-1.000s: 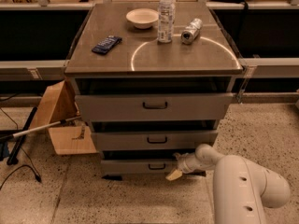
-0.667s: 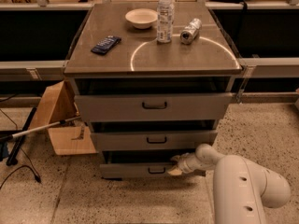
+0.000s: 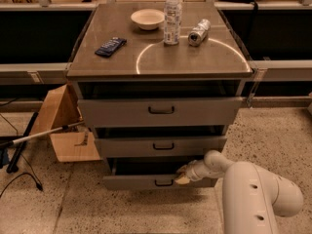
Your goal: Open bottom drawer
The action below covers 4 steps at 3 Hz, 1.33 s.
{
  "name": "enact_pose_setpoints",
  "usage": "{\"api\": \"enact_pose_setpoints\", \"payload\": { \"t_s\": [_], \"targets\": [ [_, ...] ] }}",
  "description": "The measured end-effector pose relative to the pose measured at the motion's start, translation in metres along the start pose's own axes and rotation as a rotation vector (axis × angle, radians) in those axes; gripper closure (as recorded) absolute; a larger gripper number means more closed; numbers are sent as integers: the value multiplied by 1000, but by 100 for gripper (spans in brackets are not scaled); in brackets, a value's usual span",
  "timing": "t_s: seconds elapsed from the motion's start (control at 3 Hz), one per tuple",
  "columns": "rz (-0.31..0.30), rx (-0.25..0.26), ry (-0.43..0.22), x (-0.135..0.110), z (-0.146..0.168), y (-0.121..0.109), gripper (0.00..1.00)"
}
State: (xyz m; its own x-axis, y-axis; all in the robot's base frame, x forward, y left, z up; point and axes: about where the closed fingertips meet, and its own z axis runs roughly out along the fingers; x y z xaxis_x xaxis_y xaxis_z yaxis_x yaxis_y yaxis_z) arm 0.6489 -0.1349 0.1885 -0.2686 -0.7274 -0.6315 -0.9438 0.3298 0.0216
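Observation:
The bottom drawer (image 3: 136, 182) is the lowest and narrowest of three grey fronts, with a small black pull handle (image 3: 164, 183). It stands pulled partly out, with a dark gap above its front. My gripper (image 3: 182, 175) sits at the drawer's top edge, just right of the handle, at the end of the white arm (image 3: 253, 199) that comes in from the lower right.
The middle drawer (image 3: 161, 146) and top drawer (image 3: 161, 111) stand slightly out above. On the cabinet top are a bowl (image 3: 147, 18), a water bottle (image 3: 172, 14), a can (image 3: 198, 32) and a dark packet (image 3: 110, 46). A cardboard box (image 3: 61, 126) and a pole (image 3: 39, 134) lie left.
The bottom drawer has slid further out toward the camera, and my gripper has closed, staying where it was.

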Motion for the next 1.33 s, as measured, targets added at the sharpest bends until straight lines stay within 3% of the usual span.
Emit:
{"api": "enact_pose_setpoints", "payload": {
  "t_s": [1.0,1.33],
  "targets": [
    [26,-12,-7,11,-7,20,100],
    [52,-31,-9,19,-11,50,100]
  ]
}}
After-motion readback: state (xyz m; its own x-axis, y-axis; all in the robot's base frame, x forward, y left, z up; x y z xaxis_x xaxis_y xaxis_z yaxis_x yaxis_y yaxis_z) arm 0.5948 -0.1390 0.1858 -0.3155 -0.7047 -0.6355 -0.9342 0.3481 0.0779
